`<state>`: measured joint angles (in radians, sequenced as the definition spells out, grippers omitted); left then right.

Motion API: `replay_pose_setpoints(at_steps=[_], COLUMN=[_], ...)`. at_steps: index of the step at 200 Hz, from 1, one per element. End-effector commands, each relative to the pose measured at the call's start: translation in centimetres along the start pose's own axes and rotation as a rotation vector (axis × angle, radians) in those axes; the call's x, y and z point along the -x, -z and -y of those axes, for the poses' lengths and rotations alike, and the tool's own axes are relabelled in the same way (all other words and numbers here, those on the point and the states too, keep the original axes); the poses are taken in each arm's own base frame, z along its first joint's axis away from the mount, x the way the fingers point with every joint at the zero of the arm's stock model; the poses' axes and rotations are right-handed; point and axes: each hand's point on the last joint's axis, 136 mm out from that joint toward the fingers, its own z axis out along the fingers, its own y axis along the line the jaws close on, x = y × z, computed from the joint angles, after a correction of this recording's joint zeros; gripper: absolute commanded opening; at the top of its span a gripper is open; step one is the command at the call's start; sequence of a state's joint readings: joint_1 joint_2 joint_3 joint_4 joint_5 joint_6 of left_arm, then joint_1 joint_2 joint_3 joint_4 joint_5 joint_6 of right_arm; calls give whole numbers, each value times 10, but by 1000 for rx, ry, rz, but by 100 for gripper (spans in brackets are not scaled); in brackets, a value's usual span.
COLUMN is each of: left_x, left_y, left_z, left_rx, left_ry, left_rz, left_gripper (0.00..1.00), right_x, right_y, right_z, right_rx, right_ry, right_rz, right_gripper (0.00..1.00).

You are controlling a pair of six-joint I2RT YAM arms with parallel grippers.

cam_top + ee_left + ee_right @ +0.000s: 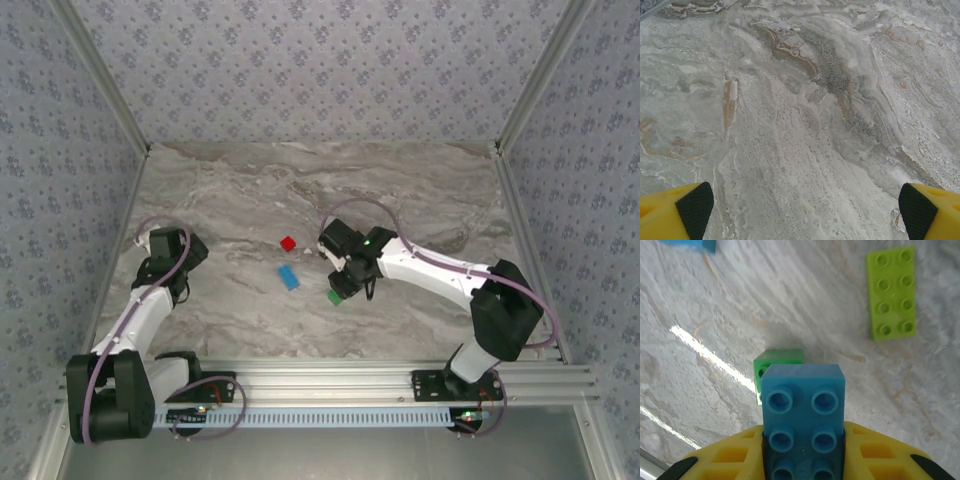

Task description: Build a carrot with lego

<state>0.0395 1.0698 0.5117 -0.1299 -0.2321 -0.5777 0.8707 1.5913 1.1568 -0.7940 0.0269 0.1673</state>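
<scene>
Lego status: no carrot built yet, the bricks are loose mid-table.

Top view: red brick (288, 243) and loose blue brick (289, 277) sit apart near the centre of the marble table (230, 190). My right gripper (345, 285) is just right of them, over a green brick (338, 297). My left arm is parked well off on the left side.

Left wrist: left gripper (800, 220) has its jaws spread wide with nothing between them. Black pads (695, 207) sit at the frame corners, bare marble below.

Right wrist: right gripper (804, 452) is clamped on the held blue brick (804, 410), studs toward the camera. The green brick (777, 365) lies just beyond it on the table. The two don't touch. A lime plate (891, 292), two studs by four, lies further right, and the corner of the loose blue brick (687, 244) shows far left.

Risks, my read:
- Green brick looks offset left of the held one. Pressing down like this could miss the studs and skid it.
- Nothing braces the green brick and the marble looks slick, so a push may shove it instead of seating it.
- The held brick sticks out well past my fingertips, so my fingers shouldn't hit the table or the green brick first.
- If the held brick is tilted in the grip, it could half-seat and pop off when I let go.

Writing: nothing readable, and any stud lettering is too small to make out.
</scene>
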Motion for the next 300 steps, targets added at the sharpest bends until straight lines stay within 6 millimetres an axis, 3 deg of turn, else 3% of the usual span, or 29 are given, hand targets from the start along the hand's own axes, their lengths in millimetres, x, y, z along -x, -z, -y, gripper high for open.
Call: replay_pose_setpoints(at_steps=[1,103,228,300], left_x=[3,3,3,3], left_y=[-1,-2,-2,-3], left_z=[1,2,2,2], left_rx=[-5,-4,-5,-3], left_ry=[6,5,3,3], left_rz=[7,3,1,-1], left_gripper=[98,98,97,98], right_x=[1,8,-5,-19], right_y=[-1,-24,-44,-56], right_z=[-2,-13,-22,-18], right_rx=[-3,43,65,30], right_ry=[-29,8,43,56], right_rz=[33,15,-65,-140], right_gripper=[27,27,27,27])
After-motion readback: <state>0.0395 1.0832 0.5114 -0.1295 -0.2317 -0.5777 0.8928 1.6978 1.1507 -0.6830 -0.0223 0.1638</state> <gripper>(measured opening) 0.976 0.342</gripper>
